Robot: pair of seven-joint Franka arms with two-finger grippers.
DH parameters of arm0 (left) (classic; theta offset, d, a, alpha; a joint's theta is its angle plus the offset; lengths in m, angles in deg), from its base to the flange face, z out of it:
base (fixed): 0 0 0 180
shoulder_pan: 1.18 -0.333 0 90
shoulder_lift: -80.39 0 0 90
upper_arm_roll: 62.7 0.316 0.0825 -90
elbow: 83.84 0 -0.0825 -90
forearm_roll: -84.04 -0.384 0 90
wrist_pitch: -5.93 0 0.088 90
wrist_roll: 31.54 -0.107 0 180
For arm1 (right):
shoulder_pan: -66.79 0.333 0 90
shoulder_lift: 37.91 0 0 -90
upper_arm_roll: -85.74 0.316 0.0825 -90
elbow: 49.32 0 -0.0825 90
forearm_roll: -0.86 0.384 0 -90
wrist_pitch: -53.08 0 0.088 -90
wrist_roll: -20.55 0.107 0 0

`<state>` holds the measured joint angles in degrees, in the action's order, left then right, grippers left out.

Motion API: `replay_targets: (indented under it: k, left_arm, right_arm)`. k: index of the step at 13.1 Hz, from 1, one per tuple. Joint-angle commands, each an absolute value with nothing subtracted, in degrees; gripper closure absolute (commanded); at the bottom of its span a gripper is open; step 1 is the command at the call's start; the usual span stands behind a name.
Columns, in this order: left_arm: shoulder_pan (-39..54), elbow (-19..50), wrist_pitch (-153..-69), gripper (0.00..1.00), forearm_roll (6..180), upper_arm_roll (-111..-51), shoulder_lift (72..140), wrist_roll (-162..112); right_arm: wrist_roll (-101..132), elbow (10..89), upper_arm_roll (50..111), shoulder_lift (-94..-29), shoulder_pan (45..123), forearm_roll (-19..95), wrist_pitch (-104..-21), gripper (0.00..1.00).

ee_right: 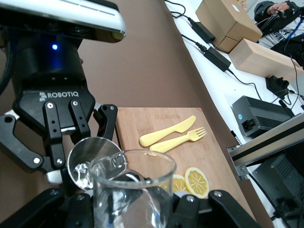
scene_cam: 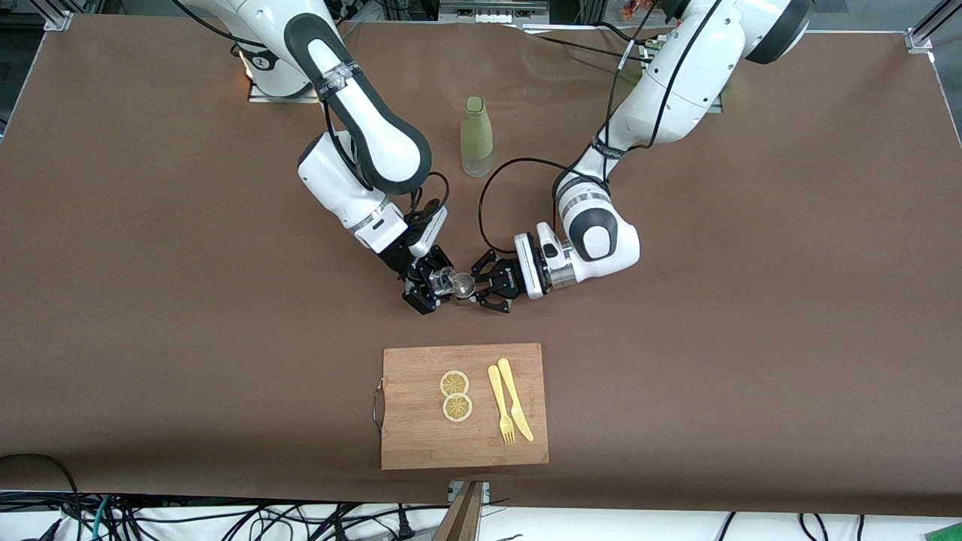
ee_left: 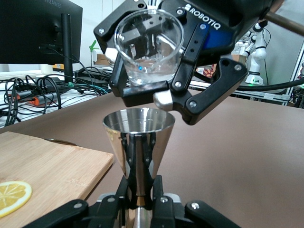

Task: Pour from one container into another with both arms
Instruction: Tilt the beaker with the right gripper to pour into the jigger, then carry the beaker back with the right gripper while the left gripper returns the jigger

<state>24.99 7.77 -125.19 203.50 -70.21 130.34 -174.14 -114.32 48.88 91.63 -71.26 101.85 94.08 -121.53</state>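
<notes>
Glass [ee_left: 149, 50] in right tool [scene_cam: 430, 285], tilted above left tool's [scene_cam: 485, 289] steel jigger [ee_left: 137, 137].

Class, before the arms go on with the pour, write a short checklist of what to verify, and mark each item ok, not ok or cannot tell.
1. Right gripper shut on the glass cup: ok.
2. Left gripper shut on the steel jigger: ok.
3. Jigger upright, mouth up: ok.
4. Cup's lip over the jigger's mouth: ok, cup tilted just above it.
5. Liquid left in the cup: cannot tell.
6. Cutting board away from the pour: ok, it lies nearer the front camera.
</notes>
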Motion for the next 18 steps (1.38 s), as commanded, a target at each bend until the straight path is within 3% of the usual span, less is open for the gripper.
replay_targets:
  k: [1, 4, 9, 13, 18]
  left_arm:
    - [24.83, 7.39, -126.44, 1.00, 205.41, -70.52, 129.96, -175.33]
    - [23.96, 8.53, -126.00, 1.00, 205.06, -70.52, 129.26, -175.94]
    - [20.19, 14.32, -123.02, 1.00, 199.98, -70.70, 125.67, -176.73]
    - [13.07, 23.29, -114.59, 1.00, 189.89, -70.87, 119.86, -176.91]
    - [-0.37, 27.78, -98.53, 1.00, 170.56, -69.83, 118.89, -180.60]
  right_arm:
    - [-108.93, 49.21, 91.46, -69.90, 99.84, 95.26, -116.65, 0.91]
    - [-104.79, 49.21, 91.45, -69.37, 95.10, 95.26, -109.44, 0.91]
    - [-97.15, 50.34, 91.28, -68.23, 90.09, 95.34, -106.27, 0.91]
    - [-97.83, 53.41, 90.32, -68.49, 78.59, 94.56, -87.23, 0.91]
    - [-107.05, 64.39, 81.10, -69.80, 71.29, 94.38, -71.31, 0.89]
